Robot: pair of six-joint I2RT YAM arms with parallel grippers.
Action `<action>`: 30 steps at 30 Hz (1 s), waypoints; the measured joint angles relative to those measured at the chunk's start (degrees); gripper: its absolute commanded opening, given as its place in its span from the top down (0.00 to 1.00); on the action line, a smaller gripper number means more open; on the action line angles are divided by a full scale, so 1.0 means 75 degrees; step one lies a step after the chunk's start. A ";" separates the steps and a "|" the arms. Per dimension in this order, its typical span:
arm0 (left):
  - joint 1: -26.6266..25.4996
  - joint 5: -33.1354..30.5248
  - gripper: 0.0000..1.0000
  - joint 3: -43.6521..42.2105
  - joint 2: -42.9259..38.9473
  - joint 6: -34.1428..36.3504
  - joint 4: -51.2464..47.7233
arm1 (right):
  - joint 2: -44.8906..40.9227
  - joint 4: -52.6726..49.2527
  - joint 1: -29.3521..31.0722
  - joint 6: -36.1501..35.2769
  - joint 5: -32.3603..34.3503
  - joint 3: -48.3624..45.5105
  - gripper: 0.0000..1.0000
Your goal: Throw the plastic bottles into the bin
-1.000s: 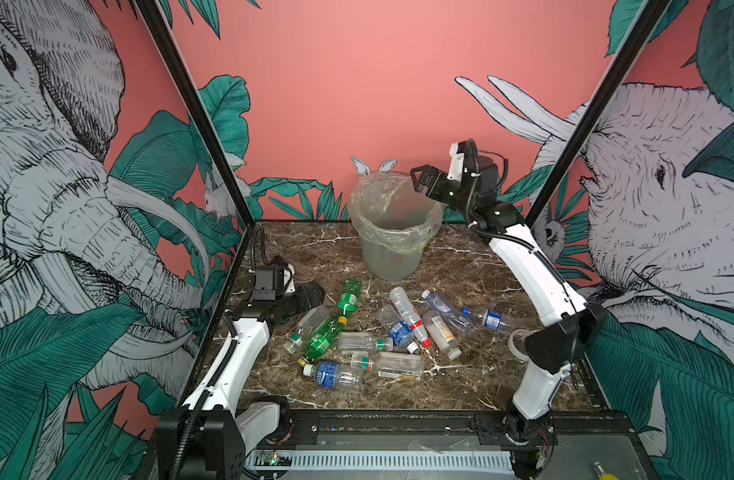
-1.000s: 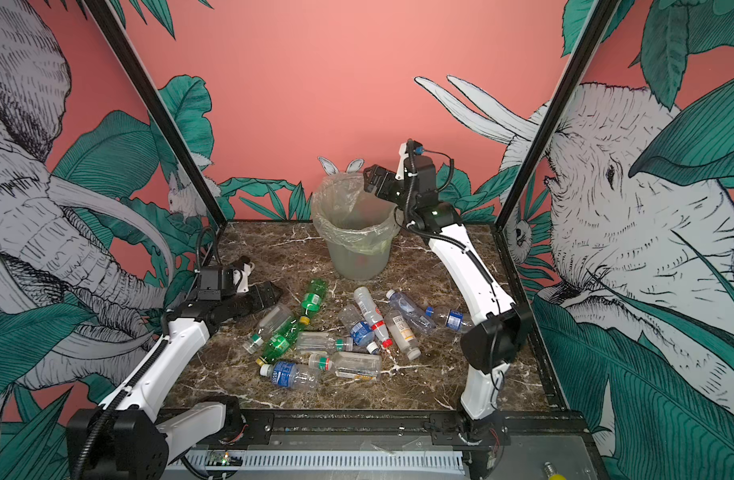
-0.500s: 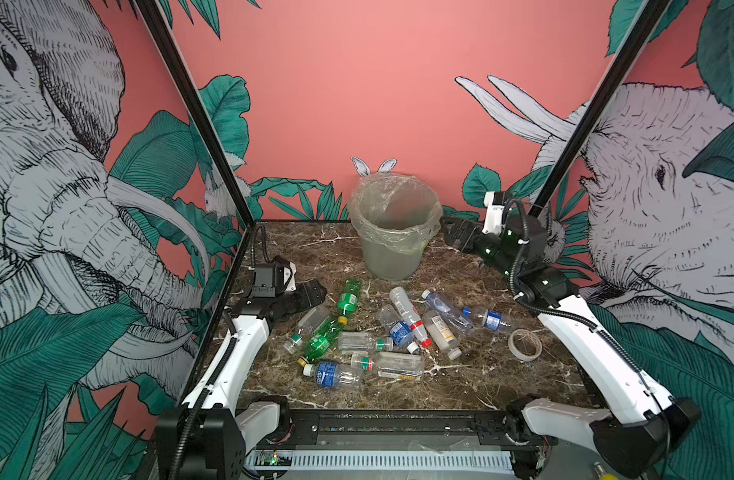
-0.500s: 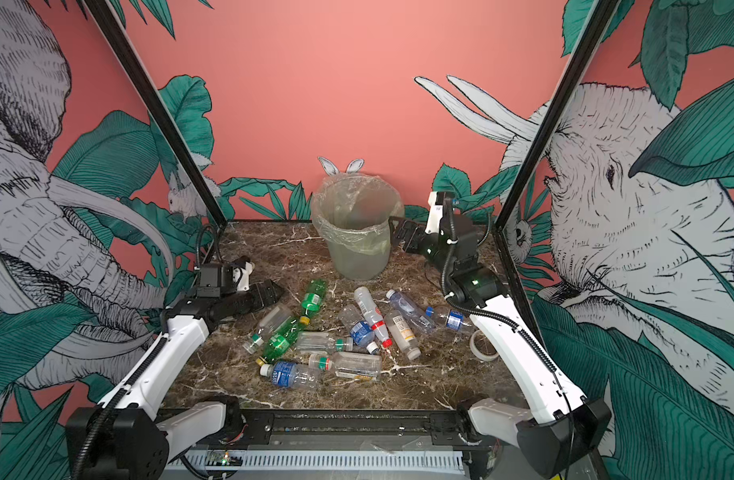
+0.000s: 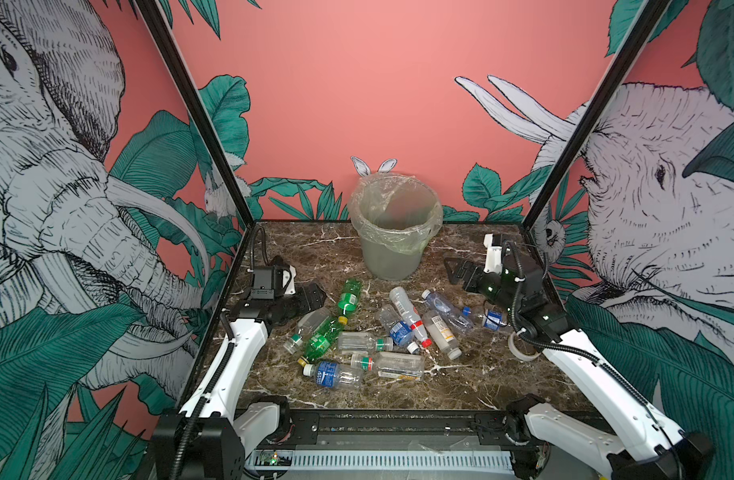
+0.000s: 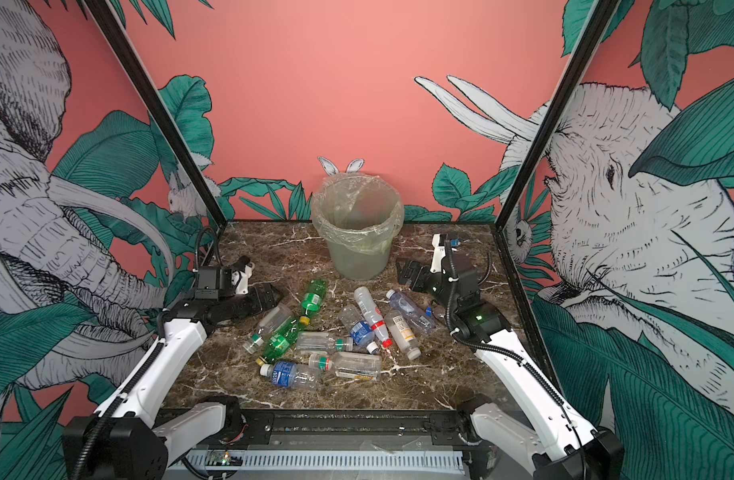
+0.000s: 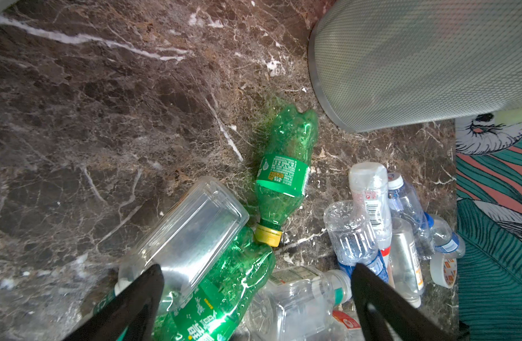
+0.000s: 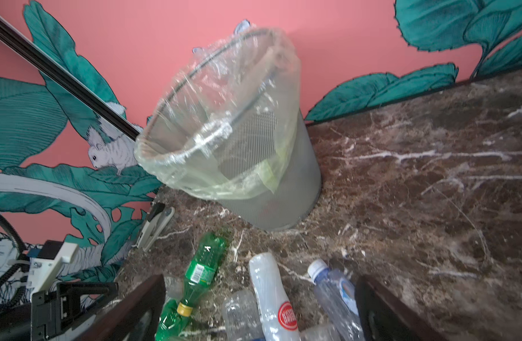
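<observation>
While the left gripper (image 5: 309,294) has not shifted over the past second, its jaws spread wide and empty low over the dark brown marble tabletop (image 5: 315,245), the right side is where things moved. Just past the left gripper lies the heap of small plastic bottles (image 5: 373,332). There are about a dozen, mostly clear with two green, all on their sides mid-table and all outside the bin. None appears to have moved. Behind them, near the back wall, stands the round grey mesh bin (image 5: 392,257), lined with a crinkly clear bag. A second ago the right gripper (image 5: 454,270) hung up at that bin's rim. It has since swung down and now sits low, just right of the bin and near the rightmost bottles, jaws wide apart with nothing between them. I read that as a drop finished and a return for the next bottle, with nearly the whole pile left to clear.

The left wrist view adds what the top views lack. The left gripper's fingers (image 7: 141,295) straddle a green bottle with a printed label (image 7: 230,274) and a clear square-sided bottle (image 7: 192,224), though contact cannot be judged. It also shows a white roll of tape (image 7: 444,271) past the far bottles. Only the right wrist view shows a white-and-black stapler-like object (image 8: 155,226) on the table left of the bin. No view shows the bin's contents clearly.
</observation>
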 measured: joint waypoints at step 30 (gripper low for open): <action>-0.0385 -0.1571 0.01 -0.0708 0.0178 0.0458 -0.0312 | -0.1545 -0.0154 0.0000 0.0679 0.0201 -0.2022 0.01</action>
